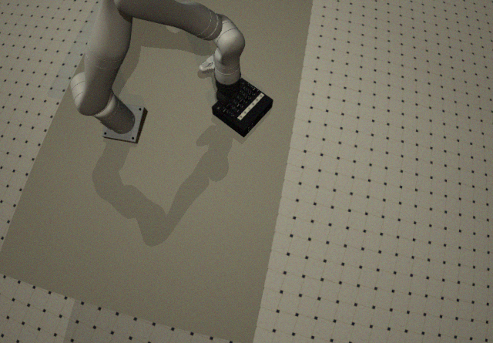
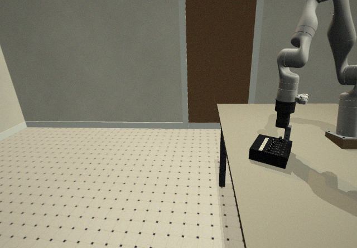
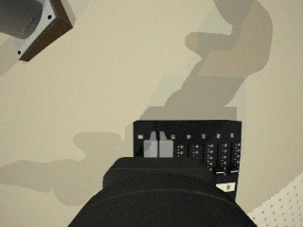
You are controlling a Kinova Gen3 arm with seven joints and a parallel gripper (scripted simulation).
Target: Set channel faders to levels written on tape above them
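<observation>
Top view: lighting desk point(image 1: 254, 112) sits turned at a slant on the desk point(image 1: 223, 227), fairly near that desk's floor-side edge. The pale tape point(image 1: 250, 106) runs along its side away from the arm. The tool point(image 1: 227, 90) stands over the opposite side, mostly hidden under the wrist.

Exterior view: the tool point(image 2: 286, 137) points straight down, fingers pinched together with nothing between them. Its tips are at the panel's rear edge, and whether they touch is unclear. The box stands flat, with bare surface all round.

Wrist view: the closed fingers sit in the second fader lane from the left, at the end away from the tape. The master fader lies to their left, the other faders point(image 3: 223, 151) to their right. A push would likely run along the lane toward the tape.
</observation>
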